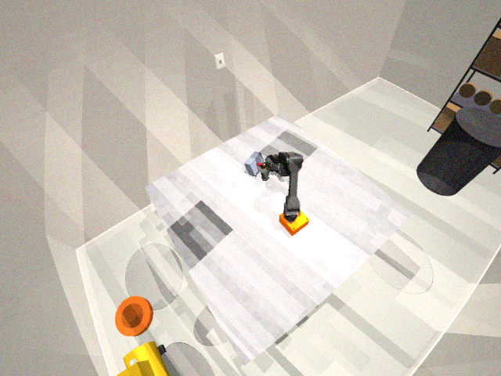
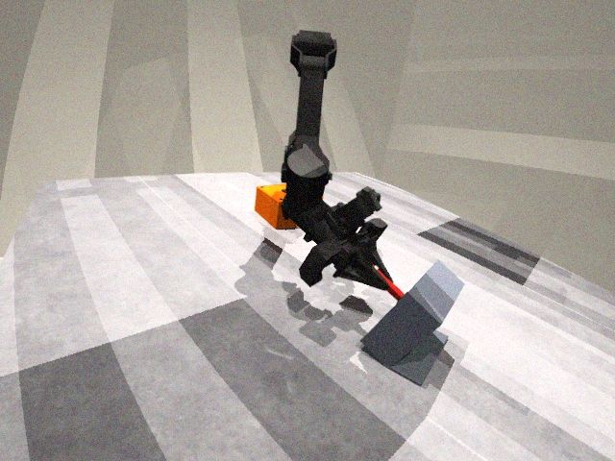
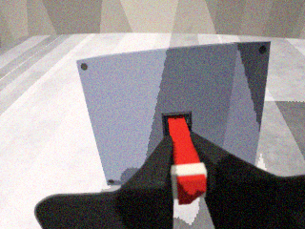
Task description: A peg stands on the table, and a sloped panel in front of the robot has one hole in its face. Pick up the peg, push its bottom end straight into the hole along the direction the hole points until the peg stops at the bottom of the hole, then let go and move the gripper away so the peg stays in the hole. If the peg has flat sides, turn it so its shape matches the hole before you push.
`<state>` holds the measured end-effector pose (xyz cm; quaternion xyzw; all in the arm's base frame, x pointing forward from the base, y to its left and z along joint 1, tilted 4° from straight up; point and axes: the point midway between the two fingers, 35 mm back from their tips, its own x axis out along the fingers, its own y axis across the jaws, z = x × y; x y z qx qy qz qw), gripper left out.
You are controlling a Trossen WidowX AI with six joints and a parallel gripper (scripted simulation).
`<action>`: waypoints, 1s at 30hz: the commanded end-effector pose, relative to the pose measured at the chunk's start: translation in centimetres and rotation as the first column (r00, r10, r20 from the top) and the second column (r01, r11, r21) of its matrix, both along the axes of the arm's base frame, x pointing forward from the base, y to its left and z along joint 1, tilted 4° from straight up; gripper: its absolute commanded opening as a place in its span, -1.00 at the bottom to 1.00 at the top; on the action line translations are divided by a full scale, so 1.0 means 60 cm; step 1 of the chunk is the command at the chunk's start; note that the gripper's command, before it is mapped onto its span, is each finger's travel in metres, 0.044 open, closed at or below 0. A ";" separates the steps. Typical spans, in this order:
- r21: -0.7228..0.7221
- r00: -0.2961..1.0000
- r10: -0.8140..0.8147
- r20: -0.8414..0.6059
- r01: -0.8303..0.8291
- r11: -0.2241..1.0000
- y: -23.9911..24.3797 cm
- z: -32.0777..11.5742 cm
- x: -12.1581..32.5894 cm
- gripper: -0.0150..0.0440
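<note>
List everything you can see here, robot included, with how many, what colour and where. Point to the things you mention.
Peg (image 1: pixel 258 164) (image 2: pixel 391 285) (image 3: pixel 185 150): one, red with a white band, in the pincer, far end at the panel's hole
Sloped panel (image 1: pixel 254 164) (image 2: pixel 409 317) (image 3: pixel 129 105): one, blue-grey, on the table
Table (image 1: pixel 258 291) (image 2: pixel 149 238) (image 3: pixel 48 143): one, pale with grey patches, under the robot
Wall socket (image 1: pixel 219 60): one, white, on the wall
Shelf rack (image 1: pixel 459 89): one, black-framed, beyond the table
Bin-like container (image 1: pixel 448 161): one, black, before the rack
Round object (image 1: pixel 146 316): one, orange, off the table
Yellow object (image 1: pixel 147 356): one, beside it
Base block (image 1: pixel 301 222) (image 2: pixel 269 206): one, orange, under the arm
Arm (image 1: pixel 293 182) (image 2: pixel 308 109): one, black
Pincer (image 1: pixel 263 164) (image 2: pixel 389 283) (image 3: pixel 180 140): one, black, shut on the peg
</note>
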<state>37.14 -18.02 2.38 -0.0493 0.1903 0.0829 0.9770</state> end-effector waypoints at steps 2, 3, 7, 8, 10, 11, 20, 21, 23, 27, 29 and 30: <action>0.001 1.000 -0.006 -0.002 0.006 1.000 -0.001 -0.003 0.005 -0.49; 0.001 1.000 -0.006 -0.002 0.006 1.000 -0.001 -0.003 0.006 -0.49; 0.001 1.000 -0.006 -0.001 0.006 1.000 -0.001 -0.004 0.010 -0.49; 0.001 1.000 -0.006 -0.001 0.006 1.000 -0.001 -0.005 0.010 -0.49; 0.001 1.000 -0.006 -0.001 0.006 1.000 -0.001 -0.005 0.012 -0.49; 0.001 1.000 -0.006 -0.001 0.006 1.000 -0.001 -0.005 0.013 -0.49; 0.001 1.000 0.000 -0.001 0.000 1.000 0.001 -0.005 0.012 -0.49; 0.001 1.000 0.000 -0.001 0.000 1.000 0.001 -0.005 0.012 -0.49; 0.001 1.000 0.000 -0.001 0.000 1.000 0.001 -0.005 0.012 -0.49; 0.001 1.000 0.000 -0.001 0.000 1.000 0.001 -0.005 0.012 -0.31; 0.001 1.000 0.000 -0.001 0.000 1.000 0.001 -0.005 0.012 -0.14; 0.001 1.000 0.000 -0.001 0.000 1.000 0.001 -0.005 0.012 -0.05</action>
